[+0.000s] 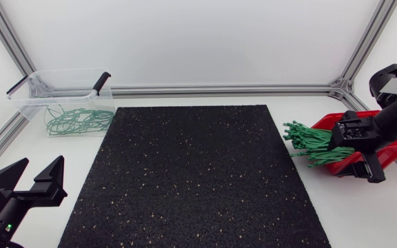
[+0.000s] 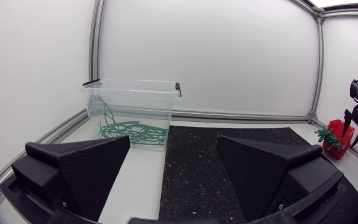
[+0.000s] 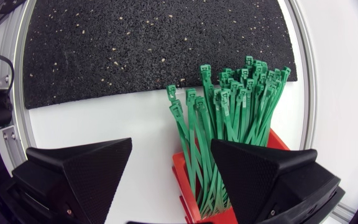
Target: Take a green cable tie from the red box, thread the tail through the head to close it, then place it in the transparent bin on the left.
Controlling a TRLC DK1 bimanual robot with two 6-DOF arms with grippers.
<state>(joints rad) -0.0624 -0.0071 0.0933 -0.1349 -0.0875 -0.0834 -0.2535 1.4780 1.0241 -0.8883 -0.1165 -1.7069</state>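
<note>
Two containers sit on the white worktop (image 1: pixel 364 220), one on either side of a black speckled mat (image 1: pixel 195 176). Seen from above with the mat's middle as the centre of the dial, the transparent bin (image 1: pixel 29 93) stands at about 10 o'clock, near the back corner, with black clips on its rim. On its floor lies a loose tangle of closed green loops (image 1: pixel 78 120), gathered towards the mat side.

The red box (image 1: pixel 384 148) is at roughly 3 o'clock, close to the worktop's edge. A thick bundle of green cable ties (image 1: pixel 312 141) sticks out of it, heads fanned towards 9 o'clock, and the heads reach the mat's edge.

The right claw (image 1: pixel 355 148) hangs right over the red box. Its wedge fingers stand wide apart and grip nothing. From the right wrist view, the ties run up between and under the fingers. I can't tell whether either finger touches them.

The left claw (image 1: pixel 36 179) is down at about 8 o'clock, off the mat and well away from the bin. It is spread wide and empty, and its fingers point towards the bin, which lies at 12 o'clock from it.
</note>
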